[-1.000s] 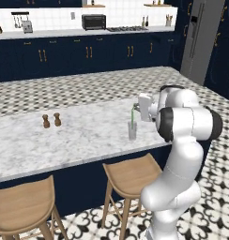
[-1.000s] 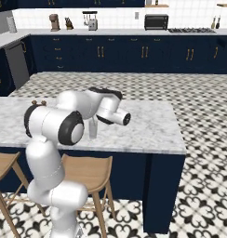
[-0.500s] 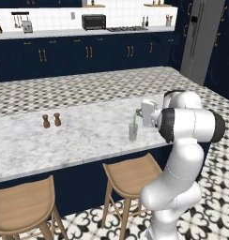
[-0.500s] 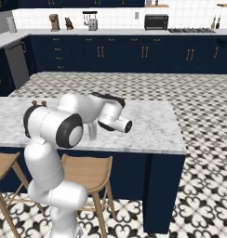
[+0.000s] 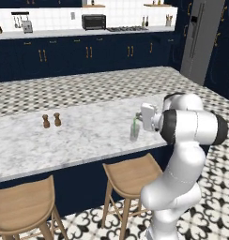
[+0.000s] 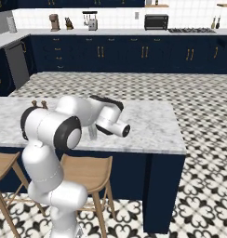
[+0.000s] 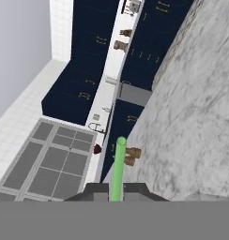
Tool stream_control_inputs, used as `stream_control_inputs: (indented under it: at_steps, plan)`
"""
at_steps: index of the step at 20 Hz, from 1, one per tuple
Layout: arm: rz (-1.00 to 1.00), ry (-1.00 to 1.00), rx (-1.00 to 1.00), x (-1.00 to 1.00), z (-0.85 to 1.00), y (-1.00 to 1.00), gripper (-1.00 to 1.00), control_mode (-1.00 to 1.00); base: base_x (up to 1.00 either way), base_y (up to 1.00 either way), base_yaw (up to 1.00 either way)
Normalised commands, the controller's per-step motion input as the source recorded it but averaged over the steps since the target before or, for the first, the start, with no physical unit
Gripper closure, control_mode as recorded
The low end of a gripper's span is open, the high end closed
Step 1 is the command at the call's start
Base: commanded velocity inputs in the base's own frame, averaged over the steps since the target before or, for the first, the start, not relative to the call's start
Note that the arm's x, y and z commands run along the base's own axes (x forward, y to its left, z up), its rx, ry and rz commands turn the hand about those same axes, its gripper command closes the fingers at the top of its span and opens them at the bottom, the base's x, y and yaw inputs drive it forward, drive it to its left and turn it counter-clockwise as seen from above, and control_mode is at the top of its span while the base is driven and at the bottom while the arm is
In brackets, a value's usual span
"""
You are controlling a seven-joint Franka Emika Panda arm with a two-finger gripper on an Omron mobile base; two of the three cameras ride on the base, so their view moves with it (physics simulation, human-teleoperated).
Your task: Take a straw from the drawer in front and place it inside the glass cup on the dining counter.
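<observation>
No readable text, labels, brands, numbers or signs in any view. Appliances on the far worktop too small to show any marking.

In the right base view the arm hides most of the glass cup (image 6: 92, 133); the straw's (image 7: 118, 169) lower end sits hidden between the claw (image 7: 116, 190) fingers.
</observation>
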Motion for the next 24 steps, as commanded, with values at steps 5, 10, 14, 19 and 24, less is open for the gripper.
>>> stream_control_inputs:
  at_steps: [5, 10, 14, 19, 24]
  plan:
    - [0.00, 0.00, 0.00, 0.34, -0.13, 0.00, 1.00, -1.00, 0.00, 0.00, 0.00]
    - [0.00, 0.00, 0.00, 0.12, -0.04, 0.00, -1.00, -1.00, 0.00, 0.00, 0.00]
    - [0.00, 0.00, 0.00, -0.01, 0.00, 0.00, -1.00, -1.00, 0.00, 0.00, 0.00]
    - [0.00, 0.00, -0.01, 0.00, 0.04, 0.00, -1.00, -1.00, 0.00, 0.00, 0.00]
    - [-0.04, 0.00, -0.08, -0.09, 0.23, 0.00, -1.00, -1.00, 0.00, 0.00, 0.00]
